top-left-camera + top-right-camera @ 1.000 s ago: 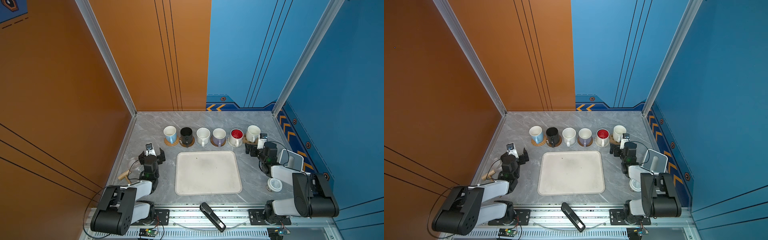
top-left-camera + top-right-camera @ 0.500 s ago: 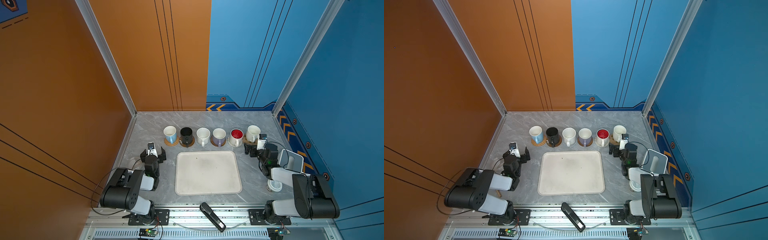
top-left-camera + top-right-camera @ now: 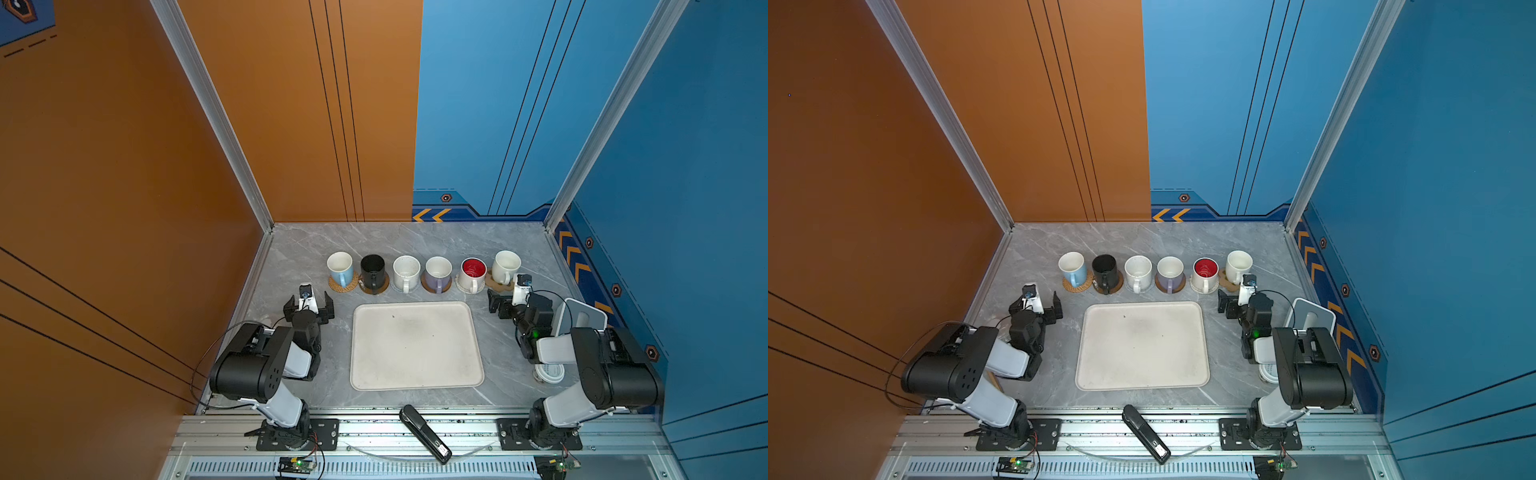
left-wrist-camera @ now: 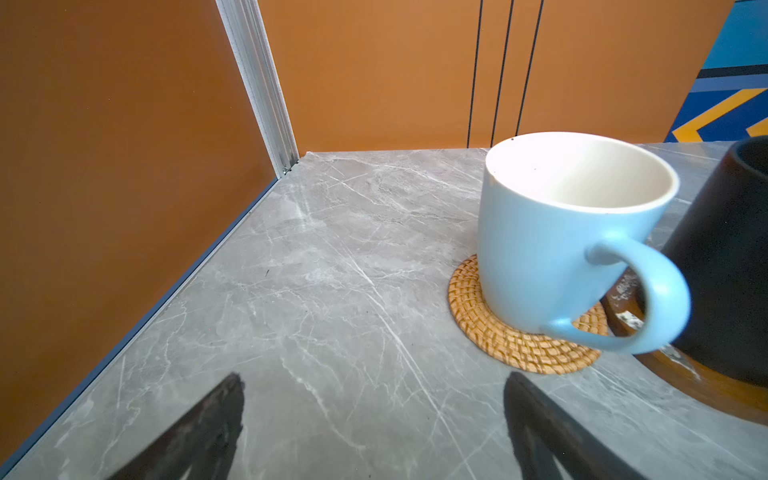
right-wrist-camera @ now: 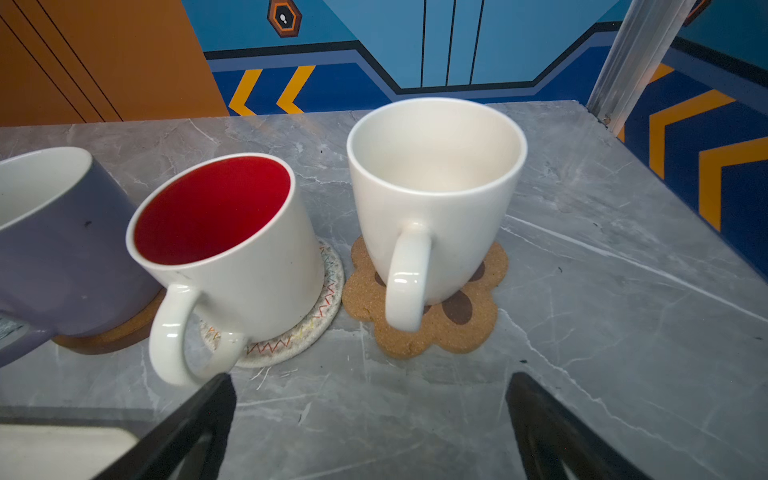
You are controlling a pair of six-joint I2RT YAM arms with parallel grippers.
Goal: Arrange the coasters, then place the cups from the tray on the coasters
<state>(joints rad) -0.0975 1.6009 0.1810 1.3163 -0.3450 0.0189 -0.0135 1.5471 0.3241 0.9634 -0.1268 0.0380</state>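
While all six cups stand upright in a row just beyond the far edge of the tray [image 3: 355, 345], each rests on a coaster: the light blue cup [image 3: 340, 266] on the rattan coaster [image 4: 523, 345], the black cup [image 3: 372, 268] on a brown wooden coaster [image 3: 385, 284], the speckled white cup [image 3: 406, 269] on a grey-blue coaster [image 3: 397, 289] that barely shows, the lavender cup [image 3: 438, 271] on the second wooden coaster [image 5: 112, 336], the red-lined cup [image 5: 232, 249] on the whitish coaster [image 5: 299, 345] with coloured zigzag stitching, and the plain white cup [image 5: 432, 187] on the paw coaster [image 5: 440, 332]. Their handles face the tray, which lies bare on the table [image 3: 299, 249].

Off the tray's far-left corner the left hand [image 4: 375, 374] hovers low, jaws spread wide and gripping nothing, aimed just left of the light blue cup. The left arm [image 3: 257, 365] is folded beside the tray's left edge. Off the far-right corner the right hand [image 5: 370, 376], jaws equally wide and empty, points at the plain white cup, the right arm [image 3: 611, 370] folded along the tray's right edge.

Right of the tray are a white stand [image 3: 584, 311] and a white jar [image 3: 550, 372].
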